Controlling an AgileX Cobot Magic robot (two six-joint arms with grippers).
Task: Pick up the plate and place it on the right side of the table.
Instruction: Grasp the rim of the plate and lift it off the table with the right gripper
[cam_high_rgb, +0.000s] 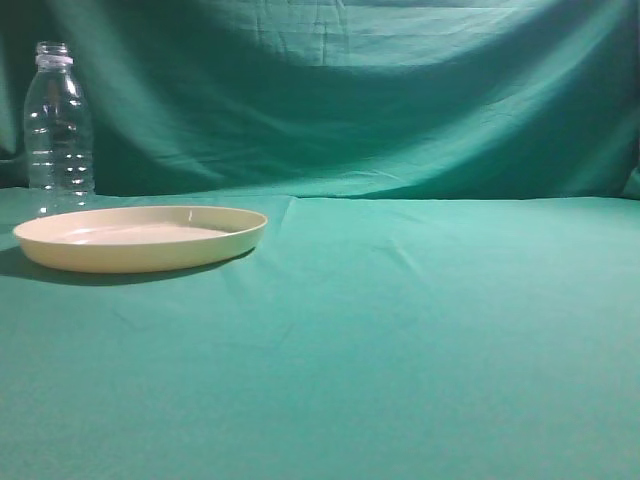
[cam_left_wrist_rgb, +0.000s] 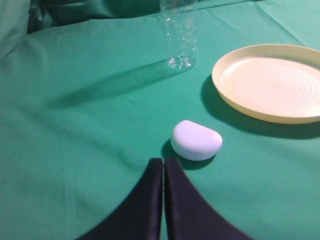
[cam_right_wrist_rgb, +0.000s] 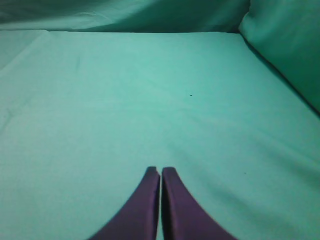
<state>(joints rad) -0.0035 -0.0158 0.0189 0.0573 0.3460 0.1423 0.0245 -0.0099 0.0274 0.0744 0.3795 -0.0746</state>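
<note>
The plate (cam_high_rgb: 140, 238), cream-yellow and empty, lies flat on the table (cam_high_rgb: 420, 330) at the far left of the exterior view, well apart from the right side. A clear bottle (cam_high_rgb: 58, 128) stands upright just behind it at 11 o'clock, cap off; whether the two touch cannot be told.

Left wrist view: the left gripper (cam_left_wrist_rgb: 163, 161) is clenched, fingers pressed together with only a hairline seam, grasping nothing, above bare cloth. A small white rounded object (cam_left_wrist_rgb: 196, 140) lies just beyond the fingertips at 1 o'clock, apart from them. The plate sits at 2 o'clock, partly cut by the frame edge; concentric rings show in its floor. The bottle's lower body stands at 12 o'clock.

Right wrist view: the right gripper (cam_right_wrist_rgb: 161, 170) is likewise clenched and holds nothing, over bare teal cloth.
</note>
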